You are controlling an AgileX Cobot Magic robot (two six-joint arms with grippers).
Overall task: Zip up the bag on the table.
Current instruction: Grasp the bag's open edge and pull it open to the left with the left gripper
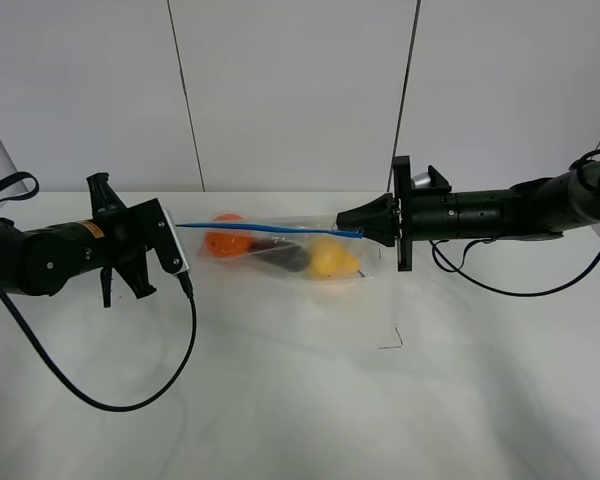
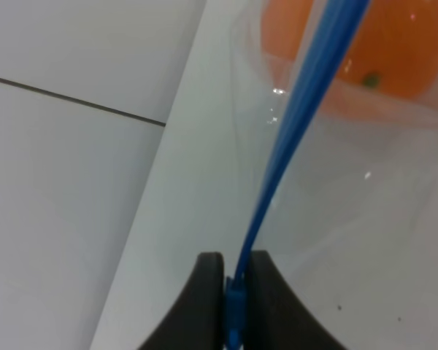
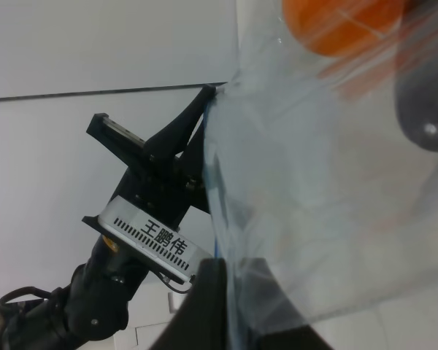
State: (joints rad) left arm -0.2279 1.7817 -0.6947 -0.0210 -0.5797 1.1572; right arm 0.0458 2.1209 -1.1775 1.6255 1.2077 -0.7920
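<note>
White table [image 1: 300, 400] carries the bag [image 1: 280, 258] near its far edge, zip strip [image 1: 270, 228] taut between my left claw [image 2: 236, 292] and right claw [image 1: 354, 232], both pinched on it. Pulling harder could slip the thin strip free.

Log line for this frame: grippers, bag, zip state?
left gripper: shut on zip strip end | right gripper: shut on other end | strip: taut between them | bag: holds fruit | seal: cannot tell
</note>
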